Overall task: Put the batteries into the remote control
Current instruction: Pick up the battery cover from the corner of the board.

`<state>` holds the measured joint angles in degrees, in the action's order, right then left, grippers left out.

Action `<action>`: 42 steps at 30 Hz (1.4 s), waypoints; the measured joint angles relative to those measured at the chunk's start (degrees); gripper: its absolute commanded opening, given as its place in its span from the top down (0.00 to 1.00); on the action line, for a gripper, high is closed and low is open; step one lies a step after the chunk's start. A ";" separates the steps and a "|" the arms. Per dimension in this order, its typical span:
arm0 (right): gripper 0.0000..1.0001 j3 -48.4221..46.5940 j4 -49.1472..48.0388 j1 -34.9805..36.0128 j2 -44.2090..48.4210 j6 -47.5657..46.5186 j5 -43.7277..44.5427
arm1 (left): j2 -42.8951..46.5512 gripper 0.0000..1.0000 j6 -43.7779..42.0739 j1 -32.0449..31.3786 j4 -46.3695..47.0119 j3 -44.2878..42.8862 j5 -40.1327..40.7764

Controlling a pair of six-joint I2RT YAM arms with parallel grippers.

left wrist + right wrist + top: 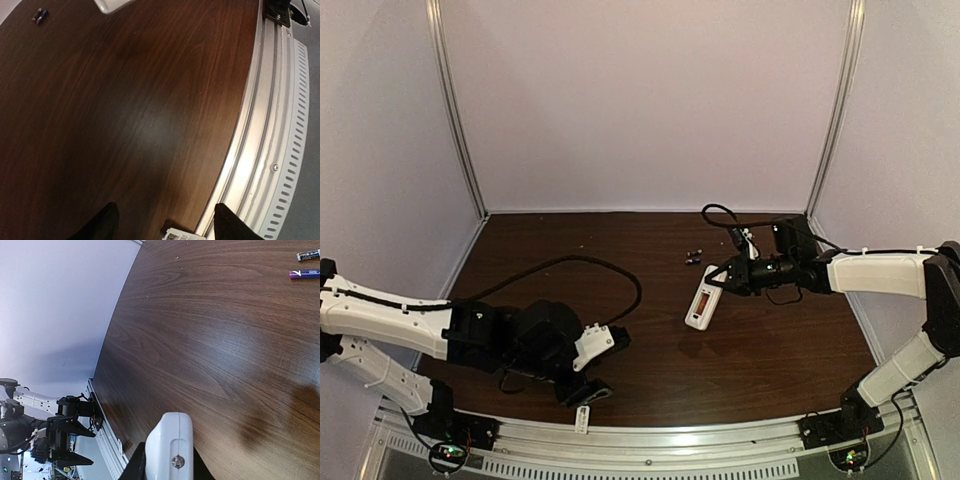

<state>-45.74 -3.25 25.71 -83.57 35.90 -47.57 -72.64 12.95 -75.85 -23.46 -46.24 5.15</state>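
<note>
Remote control [703,302] out right of centre, up above the tabletop [620,240], long and white, and the right claw [724,279] has it clenched by its far end. The wrist view shows the rounded white casing wedged between the two dark fingers [135,470]. The remote's near end hangs clear of the wood. Batteries [692,258], both of them, lie loose side by side on the wood just beyond the remote's far end, near it but apart from it and from the claw. Over on the near left, the left arm is folded low and the left claw [167,222] is released, fingers spread wide by a small white labelled piece, right beside the metal rail [260,140] along the near edge
</note>
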 measured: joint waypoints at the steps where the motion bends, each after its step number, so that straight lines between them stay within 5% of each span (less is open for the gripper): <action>1: 1.00 0.00 0.00 -0.02 0.00 0.00 -0.02 | 0.90 0.34 3.41 0.00 -0.09 1.70 -0.28; 8: 1.00 0.02 -0.37 -0.04 0.00 0.04 -0.22 | 12.72 0.46 25.88 0.00 0.87 14.60 -0.46; 16: 1.00 0.04 -1.07 -0.04 0.00 0.07 -0.39 | 22.71 0.51 37.86 2.47 11.65 29.27 -5.33; 23: 1.00 0.04 -1.31 -0.07 0.00 0.37 -0.44 | 24.15 0.57 40.17 9.62 22.16 34.95 -13.49; 42: 1.00 0.04 -1.22 -0.09 0.00 0.31 -0.44 | 5.31 0.64 38.99 17.31 42.12 37.88 -29.44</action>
<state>-45.69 -4.47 25.63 -83.57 36.21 -48.01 -67.33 51.94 -58.54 18.65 -8.36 -24.29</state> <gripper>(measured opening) 0.212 0.393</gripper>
